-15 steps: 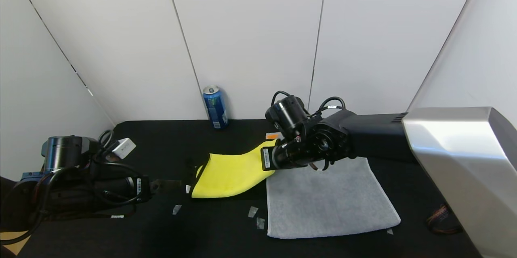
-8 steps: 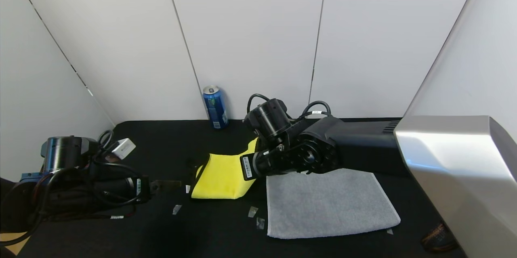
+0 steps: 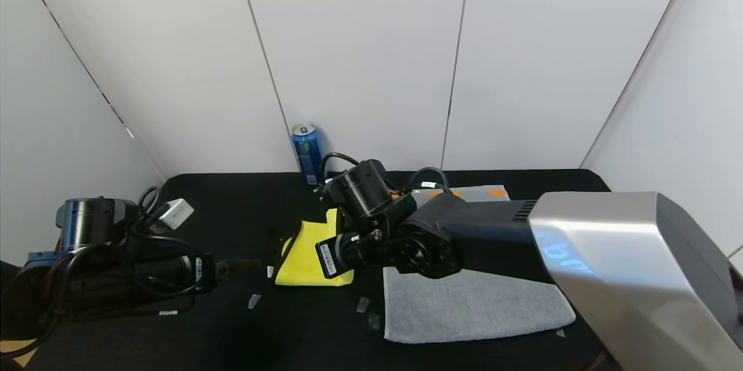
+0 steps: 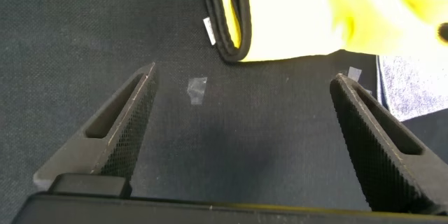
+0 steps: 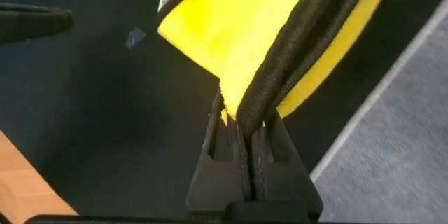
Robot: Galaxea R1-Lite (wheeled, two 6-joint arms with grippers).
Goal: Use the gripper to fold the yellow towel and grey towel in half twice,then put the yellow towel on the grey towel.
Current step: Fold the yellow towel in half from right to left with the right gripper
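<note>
Right arm: reaching across the black table (image 3: 244,324) from the robot's right, forearm lying low over the grey towel (image 3: 476,307), wrist pointing toward the robot's left. Right gripper (image 5: 245,129): fingers pinching tight on the black-edged border of the yellow towel (image 3: 305,255), the cloth rising doubled out of the closed tips in the right wrist view.

Yellow towel: lying folded near the table's middle, just left of the grey towel, one layer being held up above the rest.

Grey towel: lying flat on the table's right half, orange marks (image 3: 496,191) showing along its far edge, partly hidden under the right arm.

Left arm: resting low at the table's left side. Left gripper (image 4: 245,133): fingers standing wide apart, holding nothing, facing the yellow towel's near corner, bits of clear tape (image 4: 198,89) lying between.

Blue drink can (image 3: 307,152): standing upright at the far wall.
</note>
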